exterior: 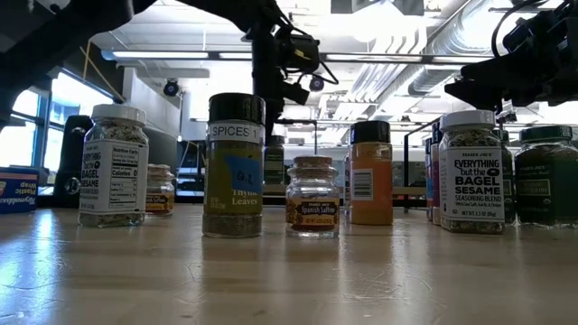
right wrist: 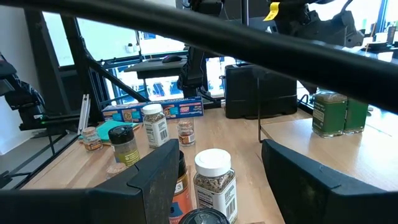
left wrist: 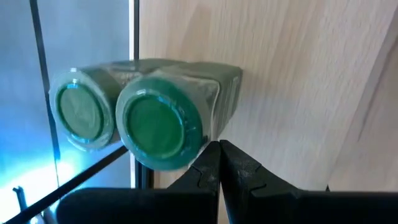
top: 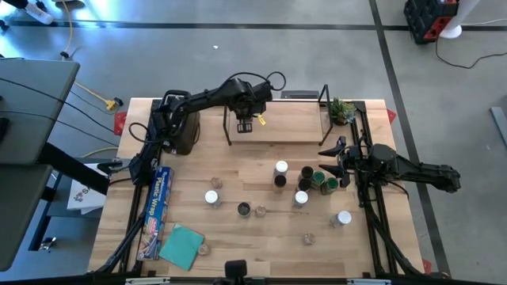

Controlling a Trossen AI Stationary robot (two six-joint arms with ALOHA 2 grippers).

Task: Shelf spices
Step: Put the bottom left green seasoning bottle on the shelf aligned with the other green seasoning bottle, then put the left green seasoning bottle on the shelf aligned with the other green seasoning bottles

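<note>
Two green-lidded jars on your shelf, the rest down on the table

Your left gripper [left wrist: 219, 163] is shut beside two green-topped jars [left wrist: 163, 121] at the shelf's [top: 295, 125] left end; your right gripper [right wrist: 217, 174] is spread above the white-capped and dark-capped jars [top: 281, 168] on the pale wood table [top: 261, 237], with a concrete floor around it.

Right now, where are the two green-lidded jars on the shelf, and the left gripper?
green-lidded jars [left wrist: 155, 121]: left wrist view, nearer jar's green lid.
shelf [top: 289, 127]: high view, bare wood top.
left gripper [left wrist: 219, 163]: left wrist view, closed fingertips.

Shelf [top: 293, 127]: two green-lidded jars [top: 244, 125] crowd its left end; remaining top bare. Jar cluster [top: 305, 184] blocks the table's centre-right; near edge more open.
</note>
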